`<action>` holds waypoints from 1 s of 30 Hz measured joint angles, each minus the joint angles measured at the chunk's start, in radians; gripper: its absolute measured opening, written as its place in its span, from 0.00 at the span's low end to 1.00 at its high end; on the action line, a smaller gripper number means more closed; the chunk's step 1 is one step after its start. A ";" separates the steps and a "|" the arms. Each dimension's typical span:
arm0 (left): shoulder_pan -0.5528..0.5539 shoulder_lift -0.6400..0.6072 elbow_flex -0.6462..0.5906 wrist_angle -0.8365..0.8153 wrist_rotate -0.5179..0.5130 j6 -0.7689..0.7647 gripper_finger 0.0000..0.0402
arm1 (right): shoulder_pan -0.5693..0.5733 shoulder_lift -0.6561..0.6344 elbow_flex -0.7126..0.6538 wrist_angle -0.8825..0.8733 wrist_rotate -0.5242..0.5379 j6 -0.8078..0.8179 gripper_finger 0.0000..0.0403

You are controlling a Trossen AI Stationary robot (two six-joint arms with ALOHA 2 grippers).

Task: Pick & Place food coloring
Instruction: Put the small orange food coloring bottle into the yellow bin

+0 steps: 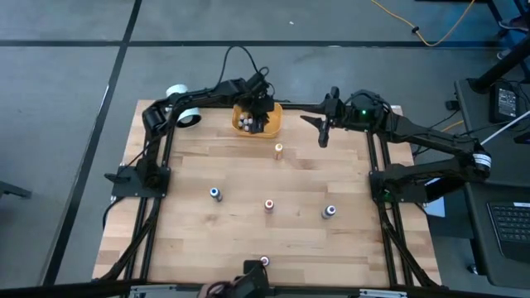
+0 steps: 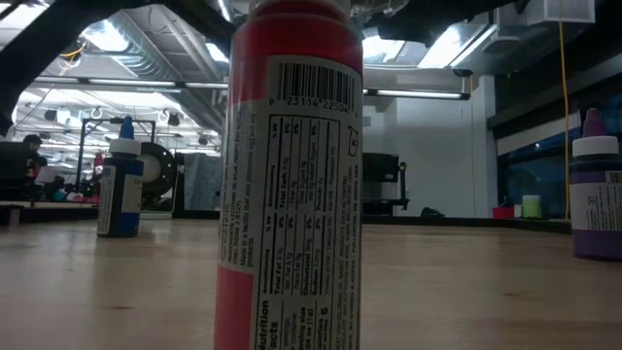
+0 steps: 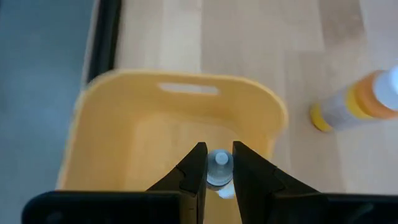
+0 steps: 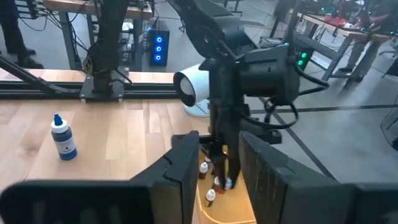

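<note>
My left gripper (image 3: 219,149) is over the yellow-orange bin (image 3: 186,81) at the table's far edge, shut on a small pale food coloring bottle (image 3: 217,167). In the right wrist view, more small bottles (image 4: 206,180) stand in the bin below the left arm. My right gripper (image 4: 219,140) hovers open to the right of the bin (image 1: 277,110) with nothing between its fingers. An orange-capped bottle (image 1: 279,150) stands on the table just in front of the bin. Blue (image 1: 215,194), red (image 1: 269,204) and purple (image 1: 330,212) bottles stand farther forward. My left gripper pinches the small bottle between its two fingertips, at its upper part just under the white cap (image 3: 218,159). The fingers slant down from above. The bottle hangs upright over the inside of the bin. Its lower end is hidden by the fingers.
A big white cylinder (image 1: 184,106) lies at the far left corner beside the left arm. A red bottle (image 1: 264,261) stands at the near edge and fills the low view (image 2: 292,175). Black frame rails run along both table sides.
</note>
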 joint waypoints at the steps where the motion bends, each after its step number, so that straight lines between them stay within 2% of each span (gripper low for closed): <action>1: 0.001 0.004 0.000 0.018 -0.001 0.000 0.14 | 0.000 0.000 0.000 0.000 0.000 0.000 0.29; 8: 0.042 0.019 0.000 0.073 0.005 -0.043 0.13 | 0.000 0.000 0.000 -0.001 0.000 -0.001 0.29; 14: 0.081 0.018 -0.002 0.063 0.066 -0.055 0.13 | 0.000 0.000 0.000 -0.004 0.001 -0.005 0.29; 24: 0.071 0.017 -0.152 0.218 0.057 -0.001 0.13 | 0.000 0.000 0.000 -0.005 0.003 -0.028 0.29; 30: 0.070 0.017 -0.181 0.314 0.045 -0.001 0.13 | 0.000 0.000 0.000 -0.004 0.003 -0.027 0.29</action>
